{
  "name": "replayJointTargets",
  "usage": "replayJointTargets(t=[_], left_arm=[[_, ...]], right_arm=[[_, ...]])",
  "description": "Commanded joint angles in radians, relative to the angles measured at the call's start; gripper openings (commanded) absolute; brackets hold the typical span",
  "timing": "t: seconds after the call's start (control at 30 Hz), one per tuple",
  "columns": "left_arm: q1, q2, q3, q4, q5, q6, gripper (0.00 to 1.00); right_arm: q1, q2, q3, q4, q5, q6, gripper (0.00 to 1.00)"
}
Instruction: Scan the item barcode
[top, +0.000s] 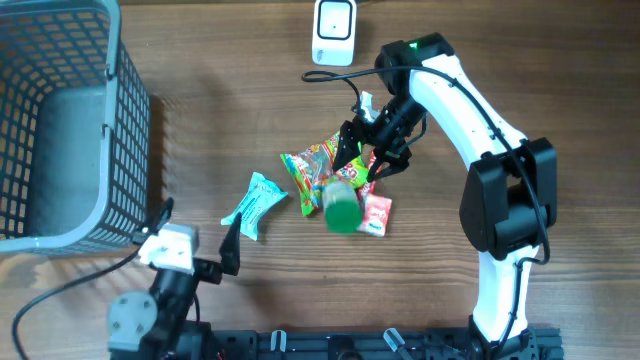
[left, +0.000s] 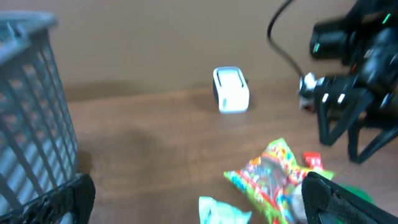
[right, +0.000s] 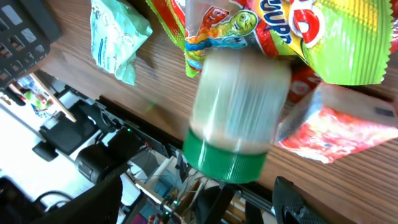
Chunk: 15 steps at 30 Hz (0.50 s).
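Note:
A clear jar with a green lid (top: 340, 205) is falling, just released by my right gripper, over the snack packets in mid-table, lid toward the front edge; it looks blurred in the right wrist view (right: 239, 118). No barcode shows on it. My right gripper (top: 365, 160) hangs just behind and above the jar, its fingers (right: 298, 202) spread wide and touching nothing. The white scanner (top: 333, 30) stands at the back edge, also seen in the left wrist view (left: 231, 89). My left gripper (top: 195, 232) is open and moving near the front left, empty.
A colourful candy bag (top: 312, 165), a teal packet (top: 255, 205) and a red packet (top: 377, 213) lie below the jar. A grey wire basket (top: 60, 120) fills the left side. Bare wood lies between basket and packets.

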Motion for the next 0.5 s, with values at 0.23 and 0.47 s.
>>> replayJointTargets(t=[0.23,0.47], left_arm=[[-0.006,0.001,-0.097,-0.014,0.007,0.023,1.00],[-0.006,0.001,-0.110,-0.058,-0.040,0.030,1.00]], right_arm=[[0.066,-0.009,0.026,0.085,0.401,0.219,0.99],[0.132,-0.241,0.026,0.048,0.593,0.286,1.00]])
